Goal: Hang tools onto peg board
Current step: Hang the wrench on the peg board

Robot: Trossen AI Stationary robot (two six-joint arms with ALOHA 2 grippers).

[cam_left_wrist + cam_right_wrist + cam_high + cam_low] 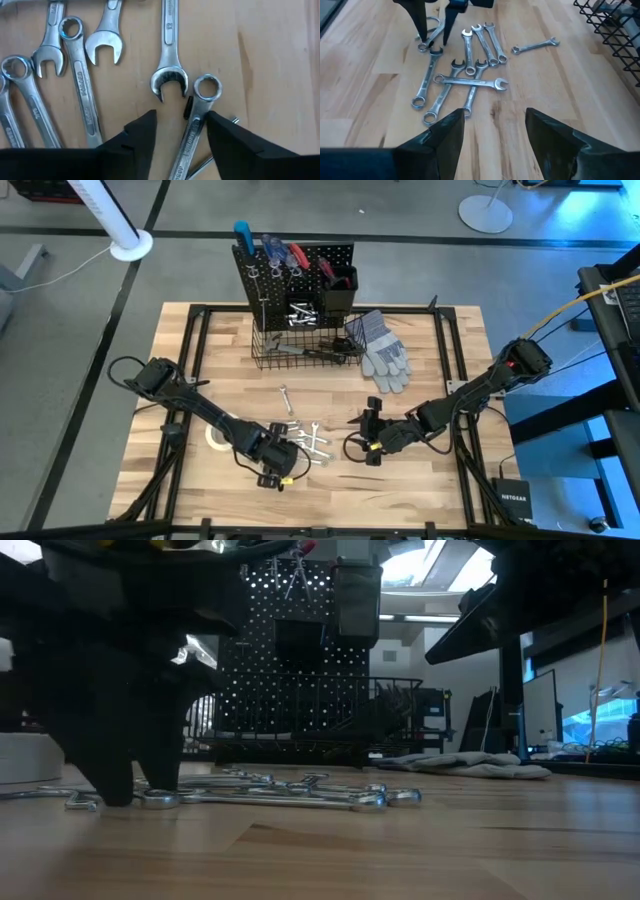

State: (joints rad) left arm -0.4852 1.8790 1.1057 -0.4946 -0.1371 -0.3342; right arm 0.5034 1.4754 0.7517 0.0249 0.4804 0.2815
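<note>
Our left pincer (179, 131) is down on the counter (440, 480) with its jaws narrowly parted astride one wrench (192, 127) at the pile's (305, 438) seven o'clock edge. We judge that closing could nudge the touching neighbour (169, 65) or let the flat shaft slip. The right pincer (492, 131) waits half open at three o'clock; the peg board (295, 270) stands at twelve.
</note>
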